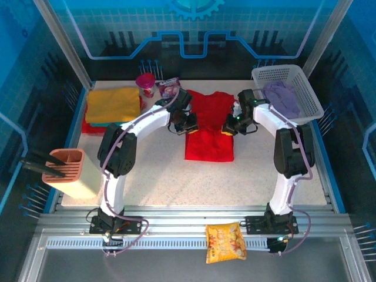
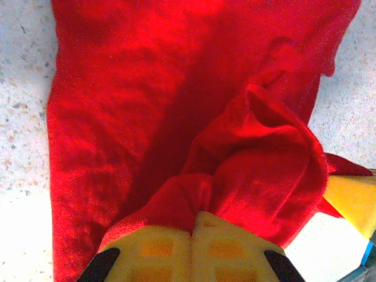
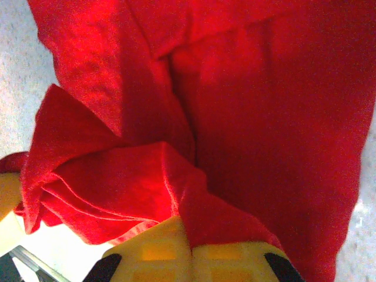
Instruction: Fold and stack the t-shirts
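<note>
red t-shirt [image 1: 208, 126] lies mid worktop [image 1: 164, 176], nearer the far edge. left fingers [image 2: 154, 249] and right fingers [image 3: 157, 254] both pinch its bunched side edges. soft, light, floppy cloth, so i'd grab hems, not the middle.

Overhead camera: fixed above and behind my arm bases, which sit at the frame's bottom edge. It faces down and forward, far enough off to take in the whole worktop [image 1: 158, 176]. Each wrist camera looks along its own pincer, left pincer [image 2: 192, 232] and right pincer [image 3: 189, 235] at bottom centre, very close in. All three views share the red t-shirt [image 1: 209, 138].
</note>
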Controlling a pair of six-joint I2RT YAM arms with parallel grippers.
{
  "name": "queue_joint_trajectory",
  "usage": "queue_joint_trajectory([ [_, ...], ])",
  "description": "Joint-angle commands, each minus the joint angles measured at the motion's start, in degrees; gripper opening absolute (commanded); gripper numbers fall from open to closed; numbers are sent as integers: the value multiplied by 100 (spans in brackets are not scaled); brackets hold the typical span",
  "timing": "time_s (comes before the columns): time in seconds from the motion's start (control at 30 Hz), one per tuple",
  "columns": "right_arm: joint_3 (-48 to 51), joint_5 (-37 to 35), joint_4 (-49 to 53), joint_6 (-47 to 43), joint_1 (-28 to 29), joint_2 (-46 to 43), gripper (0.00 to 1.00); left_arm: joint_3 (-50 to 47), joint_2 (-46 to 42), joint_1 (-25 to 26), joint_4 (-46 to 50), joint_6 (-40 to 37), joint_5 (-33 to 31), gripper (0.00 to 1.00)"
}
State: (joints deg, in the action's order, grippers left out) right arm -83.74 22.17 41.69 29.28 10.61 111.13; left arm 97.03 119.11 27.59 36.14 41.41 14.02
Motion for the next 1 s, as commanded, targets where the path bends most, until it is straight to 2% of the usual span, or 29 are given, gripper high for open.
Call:
queue_joint_trajectory([
  [0.0, -430, 168, 24, -64, -151, 340, 1, 489, 306, -101, 229, -141, 138, 0],
  [0.07, -576, 172, -32, -18, -199, 550, 6, 681, 490, -160, 265, -135, 111, 0],
  [0.1, -662, 166, -36, 10, -238, 641, 7, 737, 570, -194, 237, -125, 110, 4],
  [0.13, -717, 181, -77, 55, -279, 699, 15, 797, 645, -221, 246, -116, 110, 8],
  [0.17, -788, 162, -100, 88, -316, 737, 38, 887, 737, -266, 306, -119, 98, 16],
  [0.2, -867, 127, -71, 110, -348, 775, 53, 965, 809, -309, 373, -115, 92, 33],
  [0.23, -916, 150, -57, 122, -380, 787, 57, 1001, 844, -348, 415, -102, 119, 44],
  [0.27, -954, 185, -38, 125, -402, 775, 66, 994, 829, -389, 480, -134, 99, 54],
  [0.33, -936, 171, 17, 22, -406, 629, 95, 828, 621, -414, 488, -210, -30, 60],
  [0.37, -881, 79, 62, -74, -389, 514, 100, 653, 441, -413, 436, -280, -122, 64],
  [0.4, -782, -19, 95, -133, -375, 330, 100, 456, 255, -424, 415, -352, -221, 68],
  [0.47, -448, -88, 49, -241, -375, -40, 100, 108, -94, -424, 432, -528, -342, 70],
  [0.67, 1171, -65, -308, -381, -376, -1279, 99, -1652, -1203, -405, -249, -808, 83, 71],
  [0.73, 1758, 24, -497, -235, -397, -1643, 88, -2224, -1572, -354, -592, -777, 150, 72],
  [0.83, 2564, 347, -821, -22, -445, -2007, 80, -2941, -1947, -309, -1162, -660, 411, 71],
  [0.97, 3004, 248, -864, -260, -406, -2038, 80, -3640, -2064, -218, -1982, -449, 669, 66],
])
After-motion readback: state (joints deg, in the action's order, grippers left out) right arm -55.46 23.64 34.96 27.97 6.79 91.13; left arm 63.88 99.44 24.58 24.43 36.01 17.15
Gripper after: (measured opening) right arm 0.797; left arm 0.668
